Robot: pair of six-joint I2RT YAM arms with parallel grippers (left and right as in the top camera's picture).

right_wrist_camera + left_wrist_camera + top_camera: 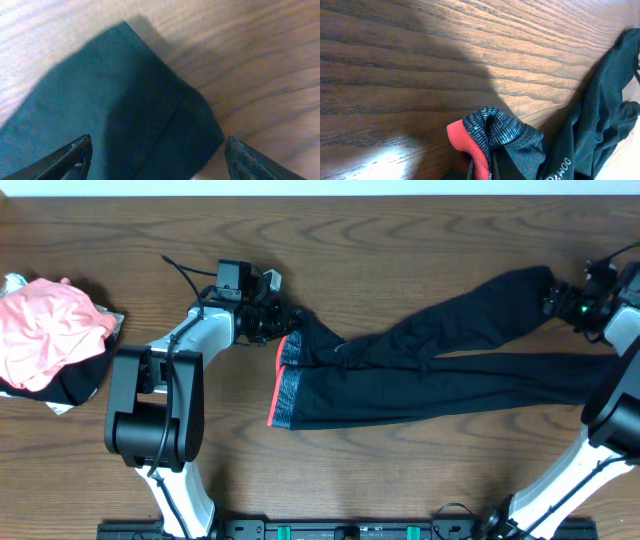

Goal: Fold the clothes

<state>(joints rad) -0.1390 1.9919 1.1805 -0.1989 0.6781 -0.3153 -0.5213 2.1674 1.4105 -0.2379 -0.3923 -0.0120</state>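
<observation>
**Mia:** What is the biggest thing here?

**Ben:** The brown table (400, 230). The leggings (470, 370) lie on it, long and black, from the middle out to the right edge. Both legs lie flat, with some creases.

**Mia:** And that pink heap?

**Ben:** A pile of other clothes (45, 330), far off on the left. Leave it alone.

**Mia:** Where is the top of the leggings?

**Ben:** The waistband (286, 395) is the left end, grey with a red edge. I think the left gripper (283, 323) is squeezed tight on its far corner. Its fingers do not show in the close picture, only the bunched-up corner.

**Mia:** And the other one?

**Ben:** The right gripper (560, 298) sits over the leg end (150, 100) of the far leg. Its jaws are wide, with a finger (75, 155) on each side. It holds nothing.

**Mia:** So what now?

**Ben:** My guess is it should go lower and close on the whole cuff, not just the top layer. Then both ends can lift together and be pulled smooth before folding. If it grabs too little, the cloth may slip out.
</observation>
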